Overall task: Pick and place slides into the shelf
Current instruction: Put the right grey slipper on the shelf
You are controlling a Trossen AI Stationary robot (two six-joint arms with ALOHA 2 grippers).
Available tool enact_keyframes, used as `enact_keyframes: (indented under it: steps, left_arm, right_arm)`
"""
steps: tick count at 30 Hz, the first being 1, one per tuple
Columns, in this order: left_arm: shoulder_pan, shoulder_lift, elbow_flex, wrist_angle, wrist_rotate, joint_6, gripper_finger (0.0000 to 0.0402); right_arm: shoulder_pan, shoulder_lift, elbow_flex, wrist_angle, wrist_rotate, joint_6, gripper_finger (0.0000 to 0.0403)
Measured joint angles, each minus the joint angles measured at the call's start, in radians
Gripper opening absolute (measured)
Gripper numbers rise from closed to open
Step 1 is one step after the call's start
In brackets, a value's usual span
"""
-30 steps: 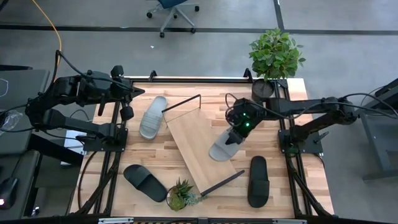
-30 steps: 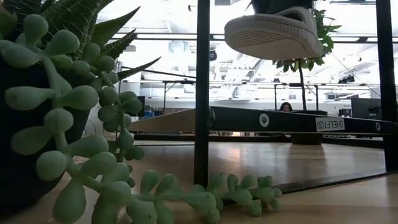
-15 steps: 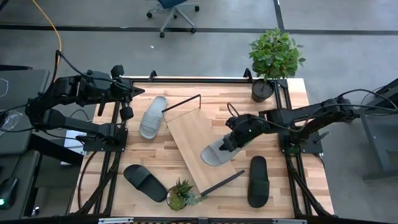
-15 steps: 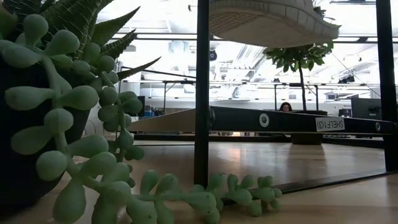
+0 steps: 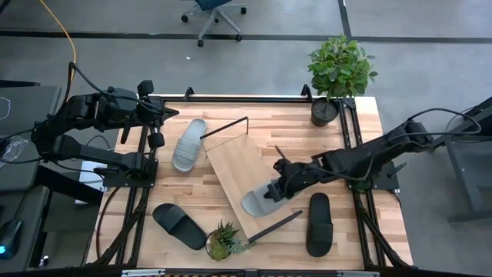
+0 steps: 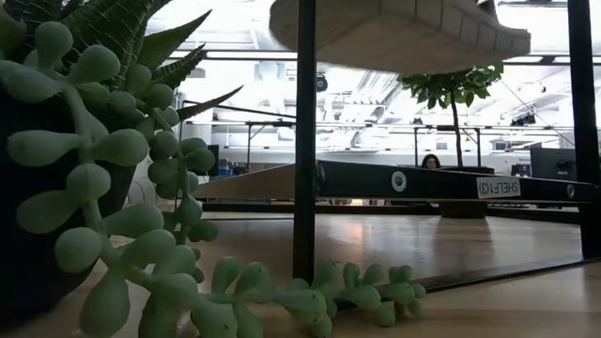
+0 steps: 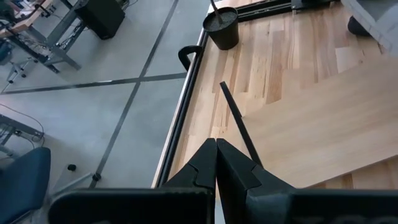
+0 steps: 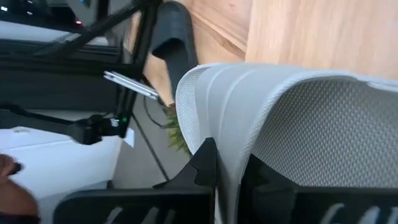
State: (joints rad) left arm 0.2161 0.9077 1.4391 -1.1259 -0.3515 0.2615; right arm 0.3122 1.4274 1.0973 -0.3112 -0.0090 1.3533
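Slide number one, a light grey slide [image 5: 260, 201], hung in the right gripper [image 5: 278, 187], whose jaws were clamped on its strap end. It was held above the shelf [image 5: 238, 173], over the board's near half and close to its right-hand long edge; the low view showed its sole well clear of the board. Its long axis ran diagonally, one end aimed toward the small succulent [image 5: 223, 238] at the surface's near edge, the other back along the right arm. Judged from this, the step in hand was the carry-and-place; the next move called for lowering it flat onto the board and only then letting go.

A second grey slide [image 5: 189, 144] lay on the surface just left of the shelf, one black slide [image 5: 178, 225] near-left, another black slide [image 5: 319, 224] near-right. The left gripper [image 7: 216, 163] waited at the far-left corner, jaws closed on nothing.
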Motion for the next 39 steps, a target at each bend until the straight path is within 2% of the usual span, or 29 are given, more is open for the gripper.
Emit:
enact_keyframes:
  steps: [4, 21, 39]
  left_arm:
    - [0.0, 0.0, 0.0, -0.001, 0.006, 0.0, 0.0001]
    - [0.0, 0.0, 0.0, -0.003, 0.015, -0.005, 0.0001]
    - [0.0, 0.0, 0.0, -0.027, 0.029, -0.004, 0.0001]
  right_arm:
    - [0.0, 0.047, 0.0, 0.032, -0.03, -0.002, 0.0002]
    - [0.037, 0.161, 0.0, 0.189, -0.021, 0.045, 0.0002]
    - [0.103, 0.217, 0.0, 0.187, 0.042, 0.107, 0.0002]
